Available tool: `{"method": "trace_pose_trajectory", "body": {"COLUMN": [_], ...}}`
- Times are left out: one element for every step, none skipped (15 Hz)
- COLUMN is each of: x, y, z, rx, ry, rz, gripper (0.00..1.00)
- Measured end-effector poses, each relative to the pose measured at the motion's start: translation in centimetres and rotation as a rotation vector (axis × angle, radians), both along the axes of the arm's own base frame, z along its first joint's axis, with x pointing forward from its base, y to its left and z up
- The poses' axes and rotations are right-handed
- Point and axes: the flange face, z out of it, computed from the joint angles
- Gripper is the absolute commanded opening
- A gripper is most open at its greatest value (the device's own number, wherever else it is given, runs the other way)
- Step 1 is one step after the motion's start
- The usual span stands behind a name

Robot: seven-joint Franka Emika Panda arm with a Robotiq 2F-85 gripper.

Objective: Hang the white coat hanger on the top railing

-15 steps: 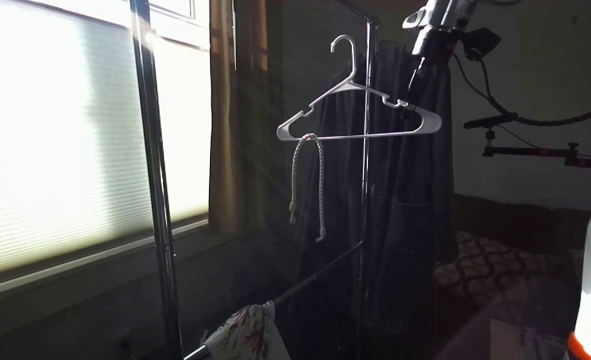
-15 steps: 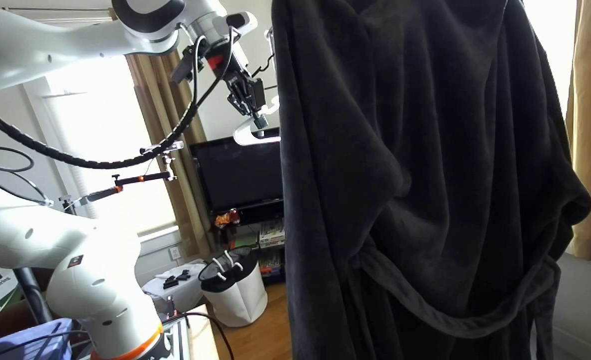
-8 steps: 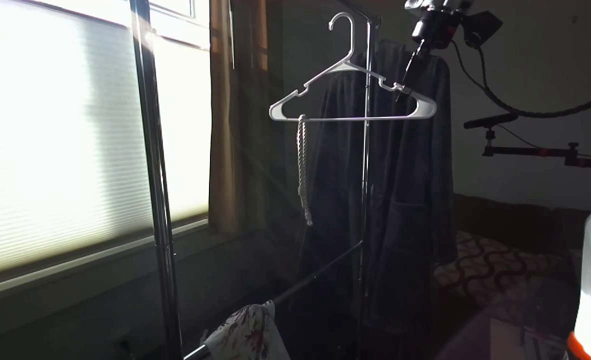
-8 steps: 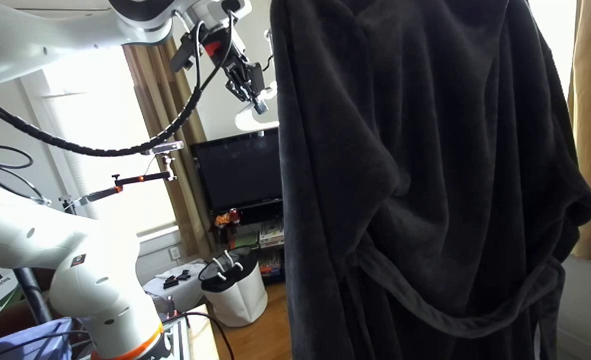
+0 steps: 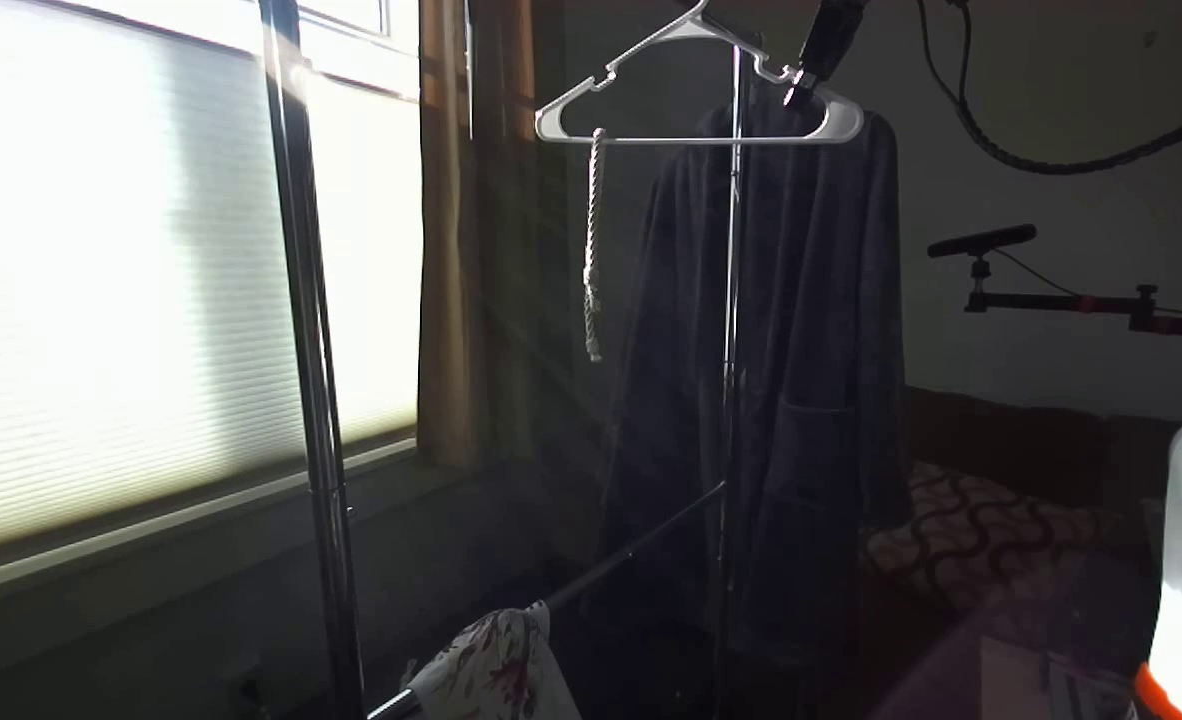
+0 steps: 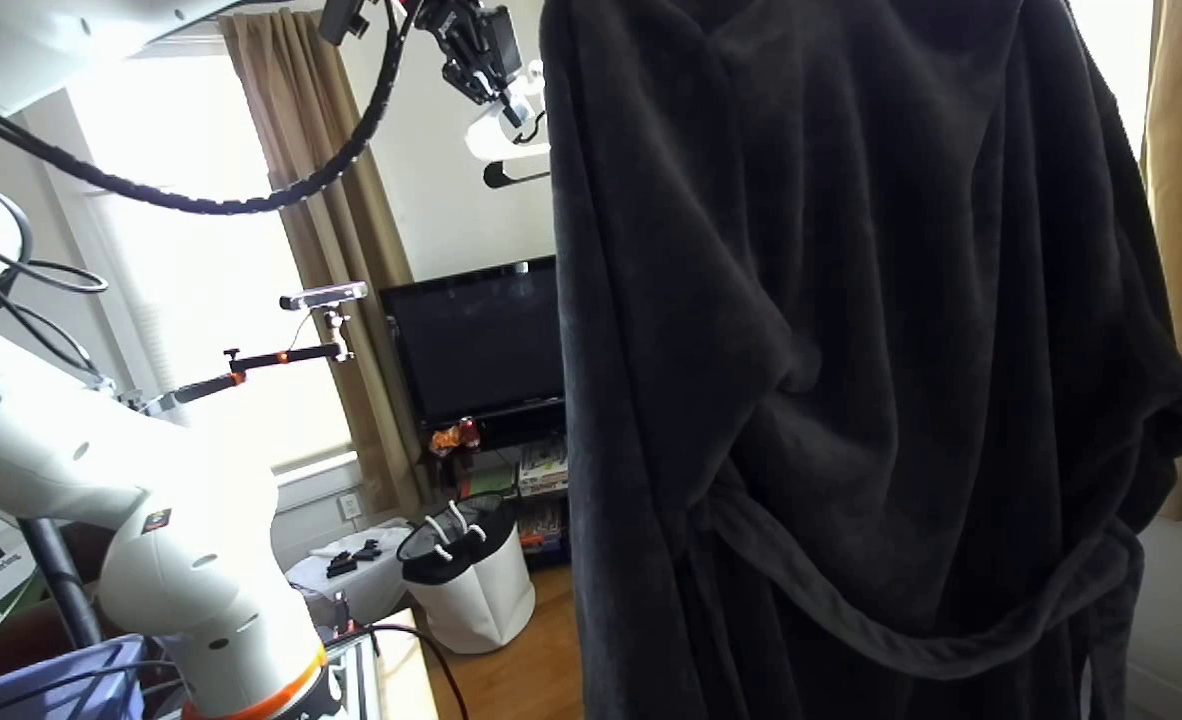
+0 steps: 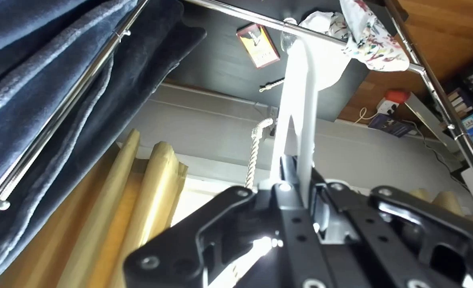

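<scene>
Open room for you between near upright (image 5: pixel 309 300) and far upright (image 5: pixel 732 280), above lower bar (image 5: pixel 639 545). Dark robe (image 5: pixel 816 330) blocks you beside the far one; rope (image 5: pixel 592 240) dangles under your white hanger (image 5: pixel 691 28).

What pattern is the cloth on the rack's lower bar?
White cloth with a multicoloured, floral-looking print; clearest in the wrist view.

From my seat at the controls I read this as a home, though I can't tell whether living room or bedroom. In an exterior view I have a flat-screen television (image 6: pixel 476 345), tan curtains (image 6: pixel 296 115), a two-tone fabric basket (image 6: pixel 476 605) and wood flooring (image 6: pixel 549 635). A dark plush bathrobe (image 6: pixel 851 300) hangs in both exterior views. In an exterior view I also see a pleated window shade (image 5: pixel 121 280) and wavy-patterned fabric (image 5: pixel 981 530); my wrist view shows floral cloth (image 7: pixel 376 48) draped over a clothes-rack bar (image 7: pixel 240 14).
</scene>
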Motion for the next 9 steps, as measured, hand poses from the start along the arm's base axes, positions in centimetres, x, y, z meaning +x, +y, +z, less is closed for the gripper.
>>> {"method": "trace_pose_trajectory", "body": {"x": [0.8, 1.8, 2.9, 4.1, 5.2, 6.3, 7.2, 7.9, 8.5], "y": [-0.2, -0.4, -0.5, -0.5, -0.3, -0.1, 0.2, 0.7, 1.1], "z": [0.7, 1.2, 1.5, 1.7, 1.9, 2.2, 2.7, 3.1, 3.7], "rx": [0.004, 0.007, 0.01, 0.01, 0.009, 0.006, 0.003, 0.001, -0.002], "ry": [0.014, 0.034, 0.056, 0.079, 0.099, 0.112, 0.118, 0.124, 0.129], "rz": [-0.012, -0.022, -0.032, -0.038, -0.041, -0.042, -0.043, -0.041, -0.038], "gripper": [0.01, 0.01, 0.01, 0.01, 0.01, 0.01, 0.01, 0.01, 0.01]}}
